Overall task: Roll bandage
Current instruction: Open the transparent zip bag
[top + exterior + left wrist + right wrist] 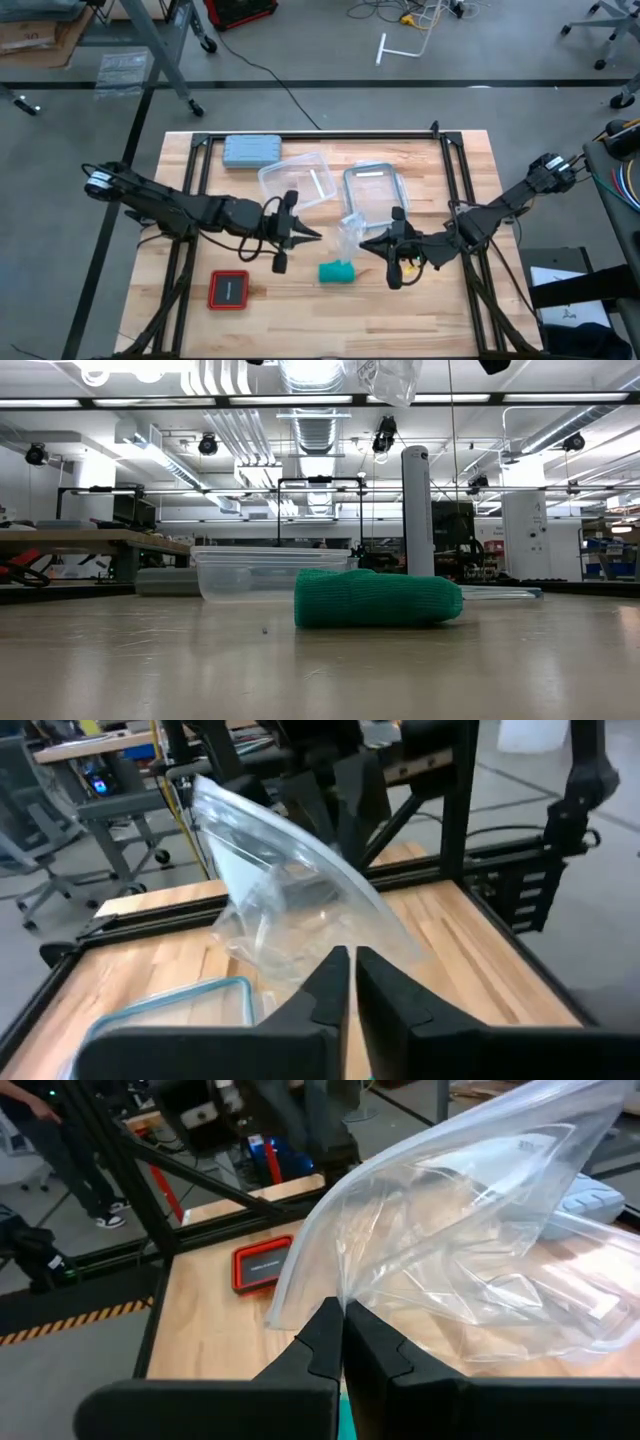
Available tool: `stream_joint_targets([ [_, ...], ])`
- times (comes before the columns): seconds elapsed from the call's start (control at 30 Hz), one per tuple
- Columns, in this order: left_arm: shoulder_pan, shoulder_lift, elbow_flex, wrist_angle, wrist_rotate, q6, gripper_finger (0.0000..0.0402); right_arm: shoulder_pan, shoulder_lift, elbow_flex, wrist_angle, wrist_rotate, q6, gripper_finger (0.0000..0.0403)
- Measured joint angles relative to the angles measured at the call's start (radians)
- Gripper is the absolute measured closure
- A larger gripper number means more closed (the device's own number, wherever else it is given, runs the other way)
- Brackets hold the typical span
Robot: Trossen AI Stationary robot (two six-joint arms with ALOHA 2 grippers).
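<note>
Wooden table (pixel 450 300) bears the rolled bandage (pixel 337 271); beside it, right gripper (pixel 364 243) pinches a plastic bag (pixel 350 232), left gripper (pixel 318 236) closed, empty.

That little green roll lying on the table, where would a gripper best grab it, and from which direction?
Probably across its middle, coming straight down. The bandage lies on its side as a short roll on the bare table, long axis running left-right, so fingers could close on its two long sides. Nothing touches it, though the right gripper, holding the clear plastic bag, hangs close above.
</note>
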Motion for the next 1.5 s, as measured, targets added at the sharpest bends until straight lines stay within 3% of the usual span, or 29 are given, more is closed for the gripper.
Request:
stream_joint_targets([
  [0.13,0.000,0.047,0.000,0.064,-0.007,0.089,0.0341,0.000,0.000,0.000,0.000,-0.005,0.003,0.0403],
  [0.27,0.000,0.092,0.000,0.220,-0.094,0.150,0.0275,0.000,0.000,0.000,0.000,-0.009,0.003,0.0403],
  [0.4,-0.007,0.142,0.000,0.238,-0.102,0.202,0.0214,-0.002,0.000,0.000,0.000,-0.024,0.003,0.0403],
  [0.57,-0.011,0.238,0.001,0.379,-0.077,0.266,0.0183,-0.002,0.000,0.000,0.000,-0.035,0.004,0.0403],
  [0.67,-0.009,0.294,0.013,0.498,-0.084,0.269,0.0191,-0.002,0.000,0.000,0.000,-0.036,0.011,0.0403],
  [0.77,-0.009,0.328,0.038,0.523,-0.083,0.274,0.0225,-0.002,0.000,0.000,0.000,-0.037,0.011,0.0403],
  [0.83,-0.009,0.344,0.049,0.515,-0.083,0.276,0.0264,-0.002,0.000,0.000,0.000,-0.037,0.012,0.0403],
  [0.97,-0.013,0.350,0.055,0.516,-0.067,0.287,0.0381,-0.002,0.000,0.000,0.000,-0.033,0.011,0.0403],
  [1.1,-0.022,0.335,0.049,0.479,-0.231,0.296,0.0399,-0.002,0.000,0.000,-0.009,-0.015,0.011,0.0403],
  [1.27,-0.022,0.251,0.008,0.393,-0.350,0.293,0.0401,0.008,-0.011,0.001,-0.065,0.011,0.047,0.0403],
  [1.5,-0.022,0.121,-0.083,0.393,-0.362,0.267,0.0401,0.011,-0.014,0.001,-0.082,0.009,0.063,0.0403],
])
